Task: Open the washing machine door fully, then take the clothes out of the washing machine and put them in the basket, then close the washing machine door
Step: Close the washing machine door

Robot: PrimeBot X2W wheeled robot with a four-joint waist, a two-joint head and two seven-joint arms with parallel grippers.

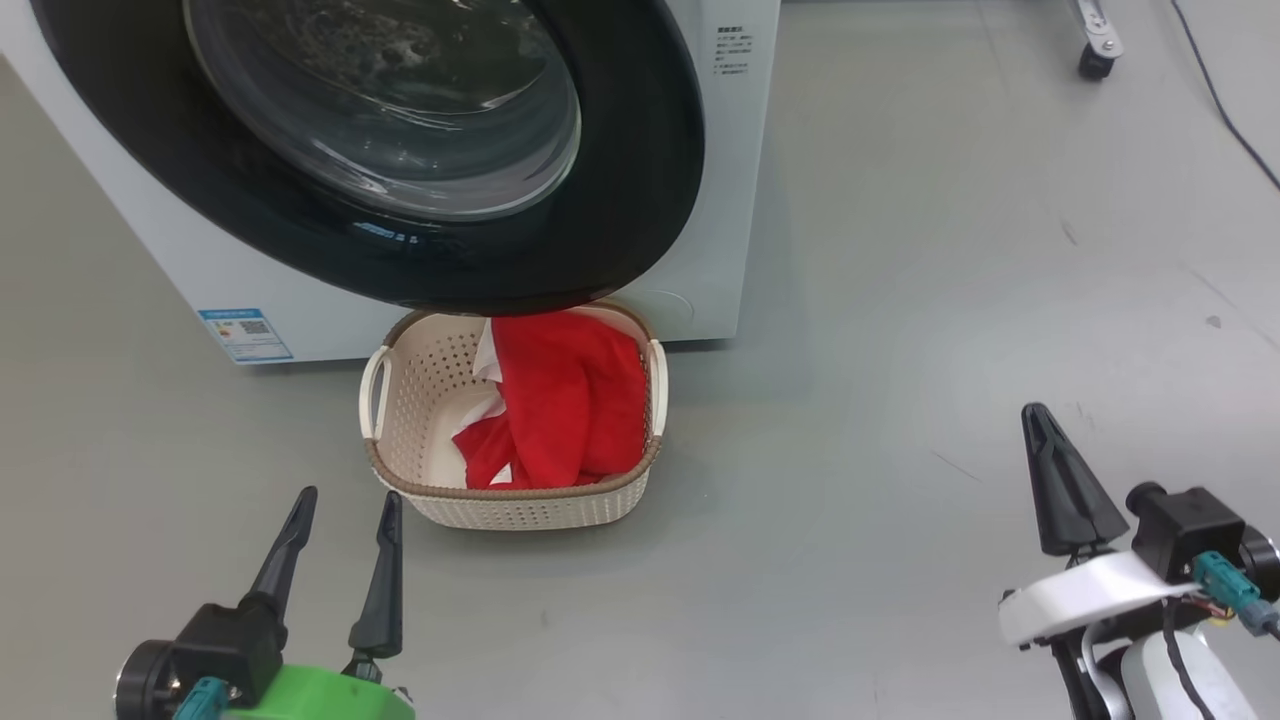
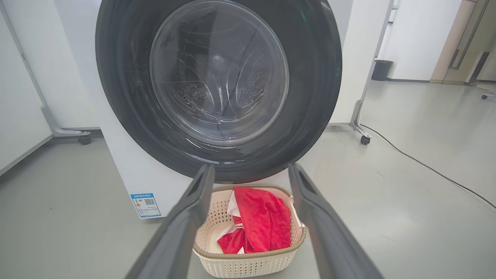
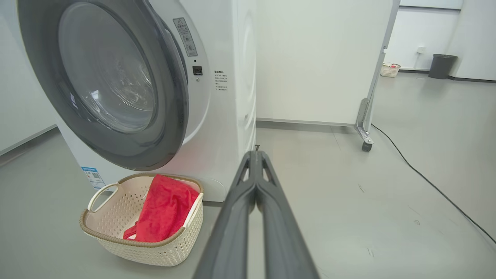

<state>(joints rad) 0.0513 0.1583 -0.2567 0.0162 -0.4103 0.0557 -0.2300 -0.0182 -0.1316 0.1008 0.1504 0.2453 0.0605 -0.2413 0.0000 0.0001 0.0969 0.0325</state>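
The washing machine [image 1: 722,180] stands ahead, and the black-rimmed washing machine door [image 1: 640,190] covers its mouth. In the right wrist view the door [image 3: 176,116] sits slightly off the white front [image 3: 232,116] along its right edge. Below it on the floor is the cream basket [image 1: 520,510], holding the red clothes [image 1: 570,400] with white parts. My left gripper [image 1: 348,495] is open and empty, a little short of the basket's near left corner. My right gripper [image 1: 1033,410] is shut on nothing, well to the basket's right. The drum inside is visible through the glass [image 2: 219,73].
A white wheeled partition's foot and caster [image 3: 364,133] stands right of the machine, and a black cable [image 3: 426,178] runs across the grey floor behind it. Far back are a dark bin [image 3: 441,66] and another small basket [image 3: 389,69]. The same caster [image 1: 1095,60] shows in the head view.
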